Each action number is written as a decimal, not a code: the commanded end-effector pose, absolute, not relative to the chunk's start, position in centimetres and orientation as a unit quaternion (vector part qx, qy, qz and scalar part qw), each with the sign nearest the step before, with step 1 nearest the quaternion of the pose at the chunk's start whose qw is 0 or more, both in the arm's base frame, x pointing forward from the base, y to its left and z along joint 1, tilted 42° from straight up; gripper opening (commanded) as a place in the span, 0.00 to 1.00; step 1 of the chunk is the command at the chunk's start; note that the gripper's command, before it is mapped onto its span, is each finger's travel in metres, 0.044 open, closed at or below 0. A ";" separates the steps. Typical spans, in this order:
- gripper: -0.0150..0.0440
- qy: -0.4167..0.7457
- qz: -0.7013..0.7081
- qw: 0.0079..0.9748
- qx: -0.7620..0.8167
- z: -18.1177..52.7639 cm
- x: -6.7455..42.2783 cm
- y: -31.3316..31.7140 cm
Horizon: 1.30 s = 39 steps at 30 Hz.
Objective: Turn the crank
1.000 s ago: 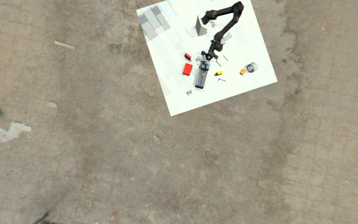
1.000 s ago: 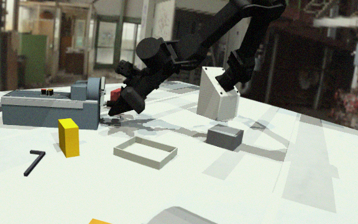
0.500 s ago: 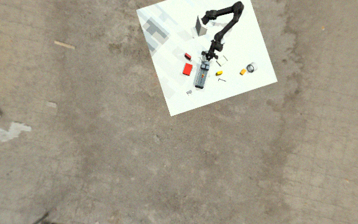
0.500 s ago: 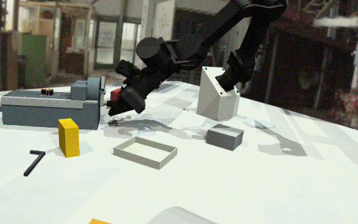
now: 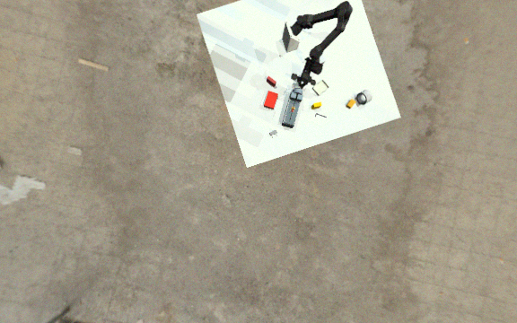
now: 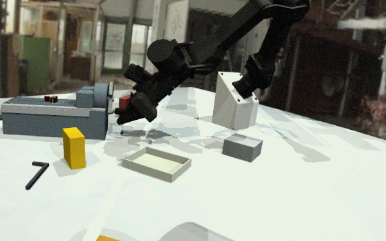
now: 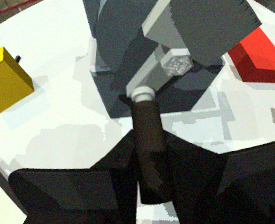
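Note:
The grey-blue machine (image 5: 289,113) (image 6: 49,115) (image 7: 121,23) lies on the white table, with a round crank disc (image 6: 101,95) at its end. On its top, a small red pointer (image 6: 47,98) sits right next to a brass mark (image 6: 54,98); I cannot tell whether they are exactly level. In the wrist view a pale crank arm (image 7: 162,72) carries a dark brown handle (image 7: 148,139). My gripper (image 7: 144,133) (image 6: 123,117) (image 5: 301,83) is at the crank end and is shut on that handle.
A yellow block (image 6: 74,148) (image 7: 4,79) (image 5: 316,105), a black hex key (image 6: 36,175) (image 5: 320,115) and a shallow tray (image 6: 156,164) (image 5: 320,87) lie beside the machine. A red block (image 7: 261,59) (image 5: 271,100), a grey block (image 6: 242,147) and a white wedge (image 6: 233,102) (image 5: 291,39) stand nearby.

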<state>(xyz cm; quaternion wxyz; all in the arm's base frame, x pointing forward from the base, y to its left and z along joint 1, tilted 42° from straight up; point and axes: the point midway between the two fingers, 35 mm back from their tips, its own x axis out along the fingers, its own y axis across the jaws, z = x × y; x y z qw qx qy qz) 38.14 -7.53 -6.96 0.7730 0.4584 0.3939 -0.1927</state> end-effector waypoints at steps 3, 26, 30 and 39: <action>0.25 0.387 -0.186 0.777 0.461 -6.1 38.6 -7.4; 0.88 0.394 -0.193 0.773 0.458 -6.9 38.2 -7.5; 1.00 0.394 -0.193 0.773 0.458 -6.8 38.2 -7.6; 1.00 0.394 -0.193 0.773 0.458 -3.7 37.6 -10.4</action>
